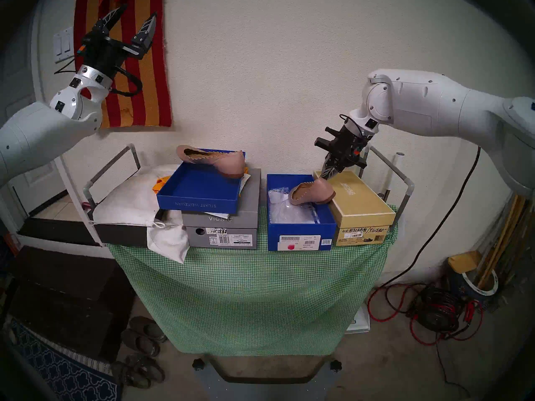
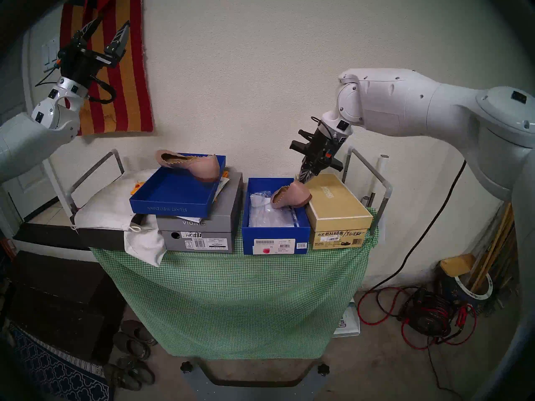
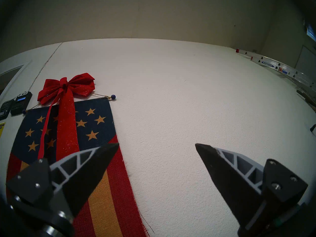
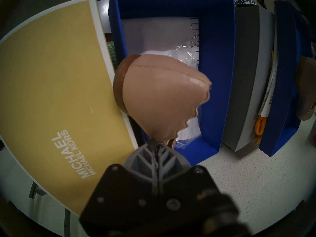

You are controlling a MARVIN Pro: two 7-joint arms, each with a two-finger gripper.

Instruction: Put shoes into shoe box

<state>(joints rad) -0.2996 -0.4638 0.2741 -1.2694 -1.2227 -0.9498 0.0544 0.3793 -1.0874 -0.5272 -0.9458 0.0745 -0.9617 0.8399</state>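
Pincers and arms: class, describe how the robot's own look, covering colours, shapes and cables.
Both arms are smooth white shells with silver wrist rings. Each pincer, left pincer and right pincer, is black with pointed, grey-ribbed fingers. Black cables loop at the wrists.

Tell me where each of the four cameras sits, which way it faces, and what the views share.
Head left: looks down from the head at the blue shoe box; both arms show.
Head right: nearly the same picture, slightly shifted.
Left wrist: aims up at the wall and flag; open left claw shows.
Right wrist: looks down past the right claw shut on a pink shoe.
Shared: that shoe and box appear in the head views too.
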